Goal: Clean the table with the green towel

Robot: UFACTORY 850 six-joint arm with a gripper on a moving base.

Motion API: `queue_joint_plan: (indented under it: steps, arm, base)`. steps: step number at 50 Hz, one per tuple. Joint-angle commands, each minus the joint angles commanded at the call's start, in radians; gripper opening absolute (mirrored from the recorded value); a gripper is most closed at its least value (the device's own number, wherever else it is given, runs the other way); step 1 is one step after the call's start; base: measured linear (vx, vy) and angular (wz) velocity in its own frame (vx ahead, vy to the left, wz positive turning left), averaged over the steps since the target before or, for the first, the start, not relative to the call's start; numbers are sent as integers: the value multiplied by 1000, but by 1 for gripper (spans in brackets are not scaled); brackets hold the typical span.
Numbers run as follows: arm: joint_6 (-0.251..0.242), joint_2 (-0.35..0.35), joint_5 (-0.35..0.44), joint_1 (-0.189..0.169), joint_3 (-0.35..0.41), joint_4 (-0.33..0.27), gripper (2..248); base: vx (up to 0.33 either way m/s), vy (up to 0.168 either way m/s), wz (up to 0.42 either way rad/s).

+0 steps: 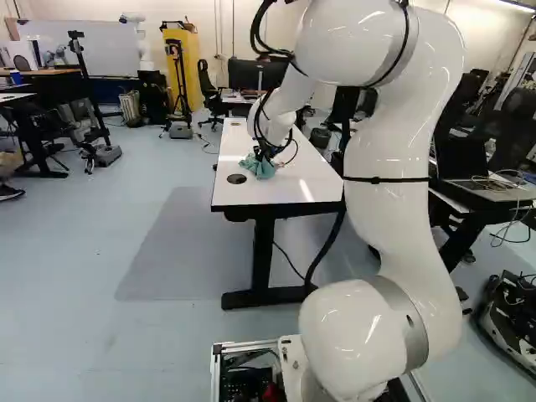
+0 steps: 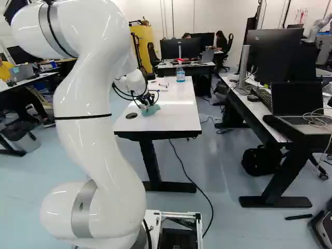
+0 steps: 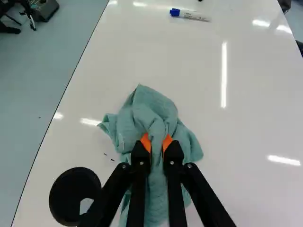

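- At the left of the right base view, the table [image 3: 255, 118] carries a round black cable cover [image 3: 75, 196] near its long edge. Wipe round this with care: its notch could snag a loose fold.
- Between that cover and the cloth, dark specks [image 3: 112, 160] lie on the white top, just beside the green towel [image 3: 154, 111]. They look like the nearest dirt, so a low, slow stroke over them seems a good next move.
- The towel sits bunched on the tabletop near its closer end, spreading ahead of, beside and under the gripper [image 3: 156, 144]. Its crumpled shape probably wipes a narrow track; overlapping strokes should cover more.
- The gripper's fingers stand a little apart, both orange pads [image 3: 146, 143] pressing a thick fold of towel between them. That pinch looks firm enough to drag by. Keep the cloth under the fingertips, since hard tips could scrape the top if it slides away; press lightly and evenly.
- Farther ahead lies a marker with a blue cap [image 3: 189, 14]. Stop short of it or steer around it, as a long forward stroke could roll it away.
- Towards the far end stands a bottle [image 2: 180, 73]; a careless sweep might tip it.
- Bright reflections streak the surface, so faint smears may be hard to judge there.
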Motion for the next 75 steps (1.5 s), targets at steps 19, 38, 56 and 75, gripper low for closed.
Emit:
queue_joint_plan:
  steps: [19, 38, 56, 75]
  arm:
    - [0, -69, 0, 9, -92, 0, 46]
    - [0, -56, -23, 9, -88, 0, 46]
    - [0, -5, -130, 10, -67, 0, 46]
    - [0, 81, -242, 13, -7, 0, 46]
  base:
    - [0, 0, 0]
    - [0, 0, 0]
    - [0, 0, 0]
    - [0, 0, 0]
